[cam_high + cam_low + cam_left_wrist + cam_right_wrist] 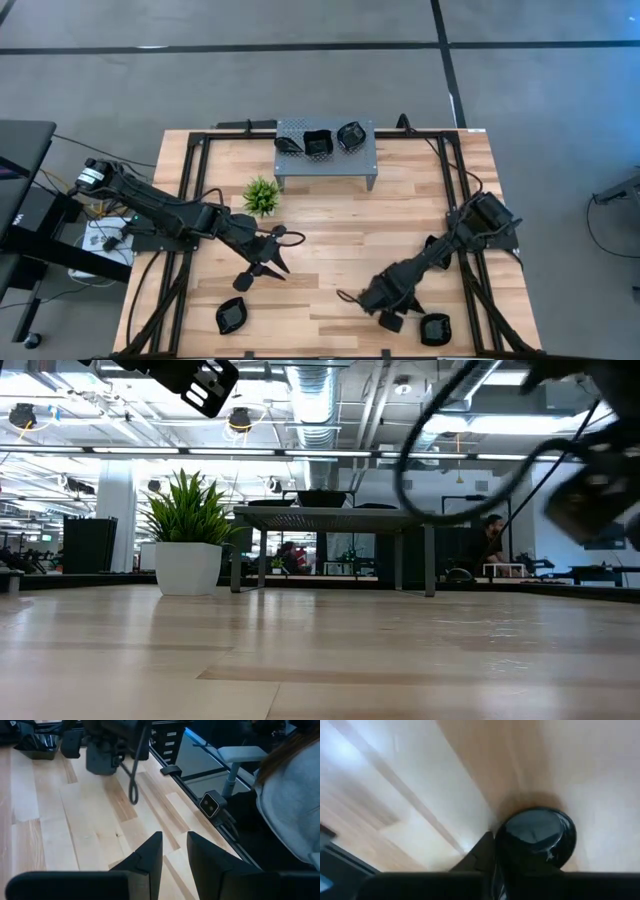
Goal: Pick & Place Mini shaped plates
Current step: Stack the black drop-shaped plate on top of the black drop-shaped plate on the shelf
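My right gripper [388,318] is down at the table's near right, shut on a glossy black mini shaped plate [536,836]. A second plate [435,328] lies behind it, under my right forearm, and a third [230,316] lies at the near left. Three more plates [318,145] sit on the grey perforated stand [325,168] at the far middle. My left gripper [268,258] hovers open over the table's left middle, its fingers [150,857] holding nothing. My right gripper meets the black plate at its near rim [499,851], coming steeply from above. One finger [481,854] shows against the rim's outer side. The plate hides the other finger. I cannot tell whether the plate rests on the wood or is clear of it.
A small green plant [262,195] in a white pot stands left of the stand. Black frame rails [185,190] run along the table's sides. A person in a grey sleeve [290,805] sits beyond the table's edge. Bare wood lies across the middle.
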Controlling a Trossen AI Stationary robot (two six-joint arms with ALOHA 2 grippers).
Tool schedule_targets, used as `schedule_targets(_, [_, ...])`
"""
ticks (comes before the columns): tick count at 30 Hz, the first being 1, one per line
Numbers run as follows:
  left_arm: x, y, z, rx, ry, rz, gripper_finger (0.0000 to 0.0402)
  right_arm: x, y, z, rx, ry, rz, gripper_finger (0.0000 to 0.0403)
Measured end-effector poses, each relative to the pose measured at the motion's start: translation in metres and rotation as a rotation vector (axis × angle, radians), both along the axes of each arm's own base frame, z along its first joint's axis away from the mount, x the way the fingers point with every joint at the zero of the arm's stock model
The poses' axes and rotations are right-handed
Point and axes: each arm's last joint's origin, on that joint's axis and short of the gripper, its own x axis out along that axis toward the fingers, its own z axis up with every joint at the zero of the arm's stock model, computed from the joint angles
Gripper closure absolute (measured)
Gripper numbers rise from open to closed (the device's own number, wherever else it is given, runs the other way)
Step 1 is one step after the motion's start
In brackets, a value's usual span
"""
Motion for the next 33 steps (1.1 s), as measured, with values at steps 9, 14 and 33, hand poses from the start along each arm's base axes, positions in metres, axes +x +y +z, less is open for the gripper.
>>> schedule_targets(9, [0.0,0.0,0.0,0.021,-0.018,-0.013,0.0311,0.024,-0.024,0.017,-0.049,-0.195,0.026,0.039])
schedule_targets(14, [0.001,0.0,0.0,0.093,-0.069,-0.058,0.0311,0.048,-0.048,0.04,-0.175,-0.371,0.037,0.0398])
schedule_targets(33, [0.062,0.018,-0.074,0.256,-0.04,0.182,0.0311,0.105,-0.117,0.055,-0.316,-0.757,0.266,0.0402])
